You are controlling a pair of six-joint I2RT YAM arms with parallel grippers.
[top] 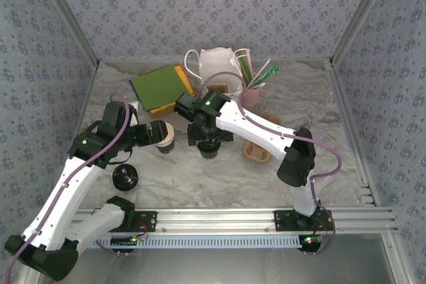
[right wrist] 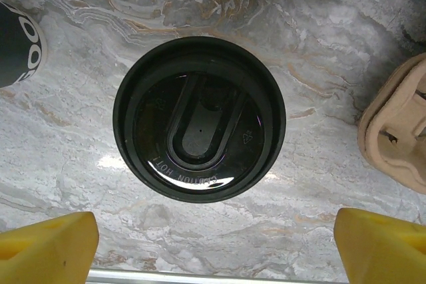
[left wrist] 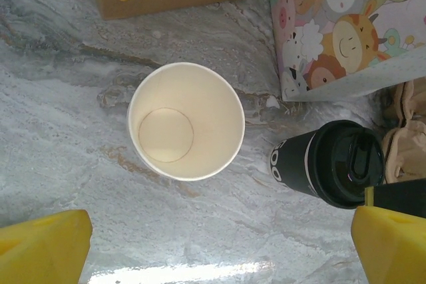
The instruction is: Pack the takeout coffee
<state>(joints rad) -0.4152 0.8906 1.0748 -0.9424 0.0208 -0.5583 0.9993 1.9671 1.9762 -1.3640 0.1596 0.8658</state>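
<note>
On the marble table (top: 200, 184), a white bag (top: 216, 64) stands at the far edge. The right gripper (right wrist: 213, 251) hangs above the takeout coffee (right wrist: 200, 119) near the table's middle. Its fingers are spread wide on either side of the lid and touch nothing. The left gripper (left wrist: 219, 247), also wide open and empty, hovers over the lidless cup (left wrist: 186, 121) just beside the coffee. A cardboard carrier (top: 256, 151) lies toward the right edge, and a loose lid (top: 126, 177) lies near the left. Judged barely begun: the grasp, lift and packing all remain.
</note>
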